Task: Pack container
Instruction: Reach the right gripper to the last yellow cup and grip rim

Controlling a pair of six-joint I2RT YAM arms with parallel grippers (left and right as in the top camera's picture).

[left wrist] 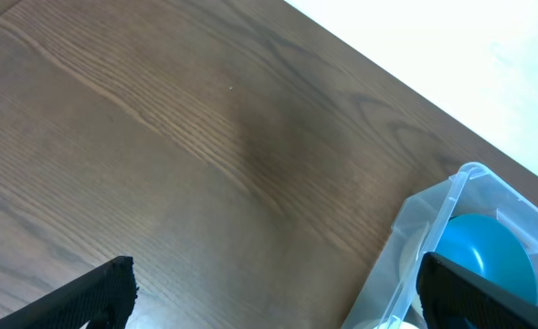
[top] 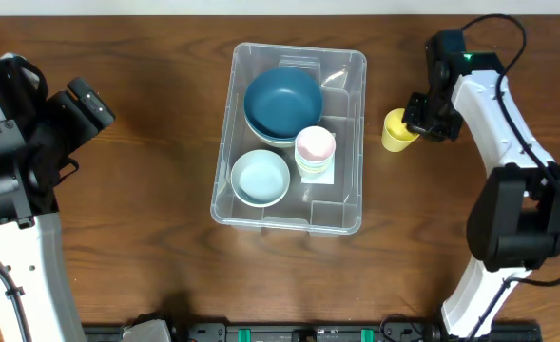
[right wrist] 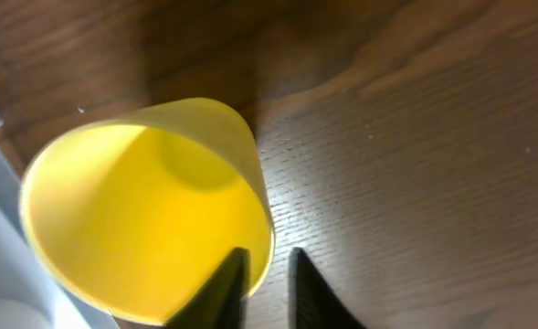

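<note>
Large clear plastic bin [top: 361, 133] sits mid brown wooden table [top: 146, 209]; light, will slide if bumped. Right gripper [right wrist: 264, 283] closing around thin yellow plastic cup's rim, just beside the bin; cup looks flexible, go gentle. Left gripper [top: 87, 106] spread wide, holding nothing.

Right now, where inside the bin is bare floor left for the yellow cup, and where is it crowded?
Two patches are free in the container: the near-right corner, bordered by the light blue bowl and cup stack, and the far-right corner beside the dark blue bowls. The left side is crowded.
</note>
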